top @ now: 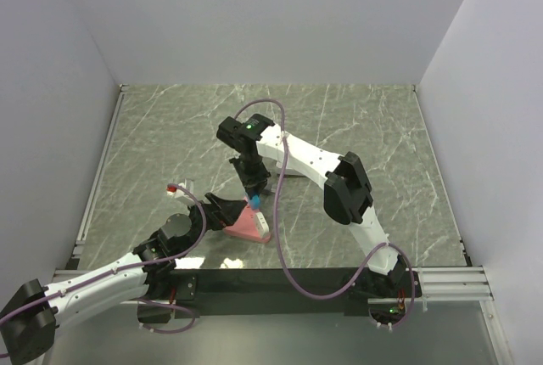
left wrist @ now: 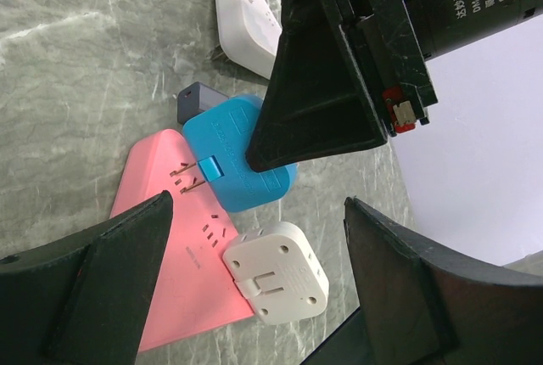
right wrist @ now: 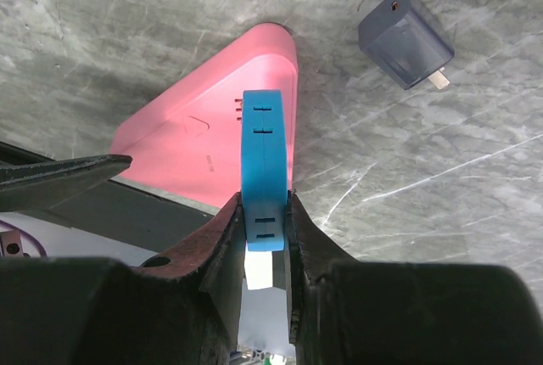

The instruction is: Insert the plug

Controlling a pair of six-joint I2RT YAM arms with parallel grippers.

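Your right gripper (right wrist: 263,208) clamps the blue plug (right wrist: 263,144); its prongs (left wrist: 190,175) reach the pink strip (left wrist: 170,280) but aren't seated. Left gripper (left wrist: 257,204) gapes beside the pink strip.

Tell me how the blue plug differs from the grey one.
The blue plug is clamped in the right gripper; the grey plug lies loose on the table, untouched. The blue plug's prongs meet the pink strip; the grey plug sits apart from it. The blue plug is a wide flat slab; the grey plug looks a smaller, chunkier block. Both show metal prongs.
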